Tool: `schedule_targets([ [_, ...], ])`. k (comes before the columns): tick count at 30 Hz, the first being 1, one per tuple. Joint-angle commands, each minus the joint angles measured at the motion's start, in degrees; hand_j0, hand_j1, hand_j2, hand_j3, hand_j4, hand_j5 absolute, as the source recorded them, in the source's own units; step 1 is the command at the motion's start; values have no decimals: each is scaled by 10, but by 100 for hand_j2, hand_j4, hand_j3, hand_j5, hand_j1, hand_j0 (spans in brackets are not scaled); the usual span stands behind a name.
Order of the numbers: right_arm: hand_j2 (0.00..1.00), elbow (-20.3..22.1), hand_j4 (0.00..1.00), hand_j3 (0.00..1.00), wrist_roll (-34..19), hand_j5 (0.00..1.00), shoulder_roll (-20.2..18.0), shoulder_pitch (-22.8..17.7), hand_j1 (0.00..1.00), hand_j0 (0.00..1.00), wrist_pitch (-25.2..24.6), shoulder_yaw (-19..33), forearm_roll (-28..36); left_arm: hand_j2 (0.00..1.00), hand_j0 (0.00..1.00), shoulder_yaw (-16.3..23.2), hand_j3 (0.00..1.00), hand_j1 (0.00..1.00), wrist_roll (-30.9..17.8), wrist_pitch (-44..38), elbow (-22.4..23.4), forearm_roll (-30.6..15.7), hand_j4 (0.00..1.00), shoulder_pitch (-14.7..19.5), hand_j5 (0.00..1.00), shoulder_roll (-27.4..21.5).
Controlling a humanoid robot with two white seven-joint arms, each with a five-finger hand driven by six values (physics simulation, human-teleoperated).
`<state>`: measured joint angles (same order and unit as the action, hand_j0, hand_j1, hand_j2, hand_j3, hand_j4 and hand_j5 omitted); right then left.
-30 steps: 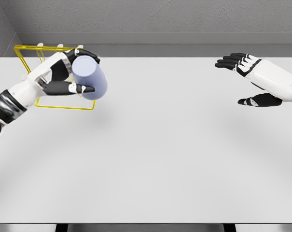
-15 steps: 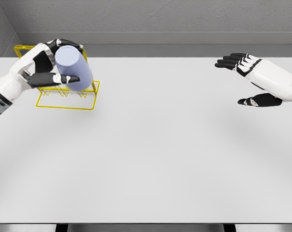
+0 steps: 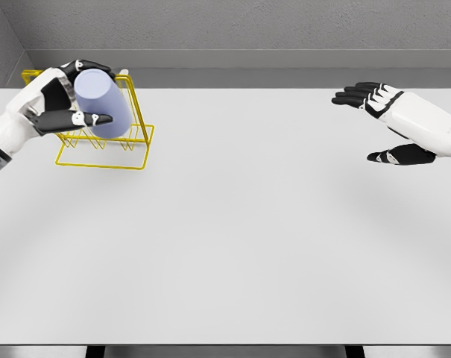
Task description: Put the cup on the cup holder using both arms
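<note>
gripping the lilac cup (image 3: 100, 103) tilted over the yellow wire cup holder (image 3: 128, 153) at the table's (image 3: 240, 239) far left, the left hand (image 3: 61, 104) is at the placing step; next, seating and release. the right hand (image 3: 389, 123) hovers open, far right.

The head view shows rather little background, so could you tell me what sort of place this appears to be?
Probably a bare simulated test cell rather than a real kitchen: a plain white table, blank grey walls, and only a yellow wire cup holder with the cup in the left hand.
</note>
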<state>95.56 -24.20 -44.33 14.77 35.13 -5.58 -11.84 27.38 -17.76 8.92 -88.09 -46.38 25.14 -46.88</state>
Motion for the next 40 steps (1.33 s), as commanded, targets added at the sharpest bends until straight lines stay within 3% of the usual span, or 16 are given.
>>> schedule_targets([
  [1, 100, 0, 100, 100, 0, 100, -1, 0, 100, 100, -1, 0, 4, 63, 63, 0, 63, 63, 0, 0, 4, -3, 63, 0, 63, -1],
  [7, 100, 2, 100, 100, 0, 100, -1, 0, 100, 100, -1, -1, 4, 64, 64, 0, 64, 64, 0, 0, 9, -3, 64, 0, 64, -1],
  [14, 100, 3, 100, 100, 0, 100, 2, 0, 100, 100, -1, -1, 4, 84, 84, -2, 84, 84, -1, 0, 12, -1, 84, 1, 84, -1],
  [28, 100, 0, 100, 100, 0, 100, 2, 0, 100, 100, -1, 0, 3, 87, 87, -4, 87, 87, -1, 0, 13, -1, 87, 3, 87, -8],
  [30, 100, 0, 100, 100, 0, 100, 2, 1, 100, 100, -1, 0, 4, 93, 93, -4, 93, 93, -1, 0, 6, -1, 93, 3, 93, -8],
  [32, 100, 0, 100, 100, 0, 100, 1, 1, 100, 100, -1, 0, 3, 94, 94, -4, 94, 94, -1, 30, 6, -1, 94, 2, 94, -12],
  [33, 100, 0, 100, 100, 0, 100, 2, 0, 100, 100, -1, 0, 4, 100, 100, -4, 100, 100, -1, 51, 5, 1, 100, 0, 100, -14],
  [38, 100, 0, 100, 100, 0, 100, 2, 0, 100, 100, -1, 0, 4, 100, 100, -4, 100, 100, -1, 225, 8, 2, 100, -42, 100, -44],
  [40, 100, 0, 100, 100, 0, 100, 1, 0, 100, 100, -1, 0, 4, 100, 100, -4, 100, 100, -1, 258, 11, 1, 100, -54, 100, -55],
])
